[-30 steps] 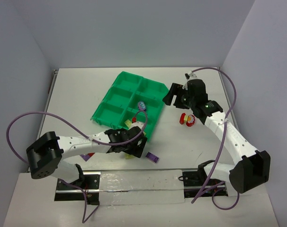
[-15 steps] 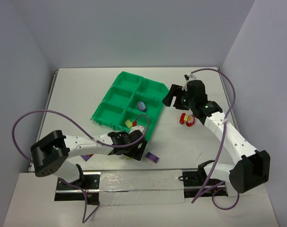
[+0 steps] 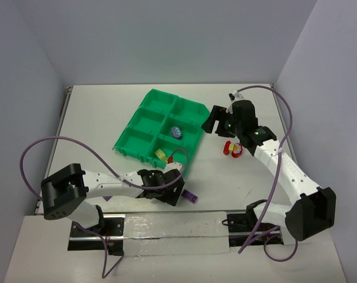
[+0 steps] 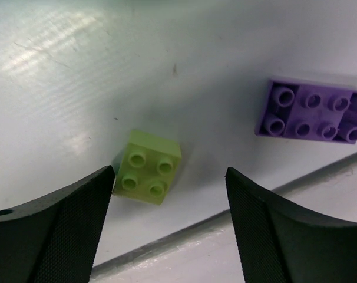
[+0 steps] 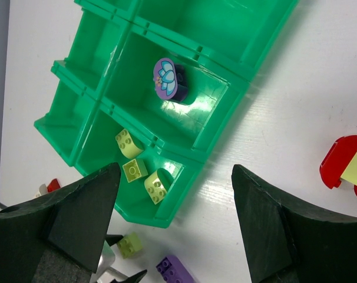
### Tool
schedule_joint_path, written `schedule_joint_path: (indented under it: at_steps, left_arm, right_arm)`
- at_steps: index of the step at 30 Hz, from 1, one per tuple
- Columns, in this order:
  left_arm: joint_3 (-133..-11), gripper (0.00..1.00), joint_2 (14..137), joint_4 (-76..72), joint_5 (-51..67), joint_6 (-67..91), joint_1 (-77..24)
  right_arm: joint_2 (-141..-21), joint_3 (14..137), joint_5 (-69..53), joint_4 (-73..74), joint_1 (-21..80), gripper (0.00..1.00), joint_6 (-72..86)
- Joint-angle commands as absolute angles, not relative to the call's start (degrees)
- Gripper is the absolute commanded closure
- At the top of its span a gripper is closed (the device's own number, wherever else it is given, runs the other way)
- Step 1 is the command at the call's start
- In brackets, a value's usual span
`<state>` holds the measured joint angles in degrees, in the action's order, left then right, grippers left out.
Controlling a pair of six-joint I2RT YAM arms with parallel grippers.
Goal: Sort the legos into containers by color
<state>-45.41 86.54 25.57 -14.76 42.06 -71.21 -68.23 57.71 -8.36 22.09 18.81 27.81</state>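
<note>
Green tray (image 5: 214,23), three yellow bricks (image 5: 134,170) in corner compartment, purple piece (image 5: 169,79) adjacent, loose yellow brick (image 4: 149,175) outside

Left arm (image 3: 108,181) stretched low, its fingers (image 4: 49,236) apart, right arm (image 3: 278,165) raised, fingers (image 5: 278,230) wide, apparently empty.

A yellow-green lego (image 4: 149,175) lies near the tabletop's (image 4: 78,71) edge, between the left pincer's (image 4: 169,177) spread fingers. A longer purple lego (image 4: 313,110) lies apart, studs up.
</note>
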Motion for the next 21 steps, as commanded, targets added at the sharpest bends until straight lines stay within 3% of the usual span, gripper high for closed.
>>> schedule_joint_path:
  at_steps: [1, 4, 6, 9, 13, 16, 21]
  left_arm:
    - [-45.9, 0.19, 87.6, 26.9, -17.1, 45.7, -73.4]
    - [-46.6, 0.24, 88.2, 27.8, -19.3, 46.5, -73.6]
    - [-47.0, 0.34, 88.4, 28.2, -21.8, 47.6, -73.7]
    - [-47.2, 0.56, 88.3, 27.7, -25.7, 47.7, -73.6]
    - [-50.3, 0.94, 88.3, 31.1, -29.4, 47.2, -73.6]
    - [-52.4, 1.00, 85.2, 35.2, -30.2, 46.4, -73.5]
    - [-56.8, 1.00, 76.6, 37.8, -29.3, 44.4, -69.7]
  right_arm:
    - [-66.5, 57.2, -8.7, 20.4, 18.6, 0.16, 27.9]
    - [-66.6, 57.2, -9.5, 20.0, 18.5, 0.16, 28.1]
    - [-66.6, 57.3, -9.7, 20.0, 18.5, 0.16, 28.1]
    - [-66.6, 57.4, -9.7, 20.3, 18.5, 0.16, 27.9]
    - [-65.8, 57.5, -9.6, 20.8, 18.6, 0.16, 27.7]
    - [-65.0, 57.3, -9.2, 20.9, 18.5, 0.16, 27.7]
    - [-63.8, 57.3, -8.7, 21.1, 18.6, 0.16, 27.6]
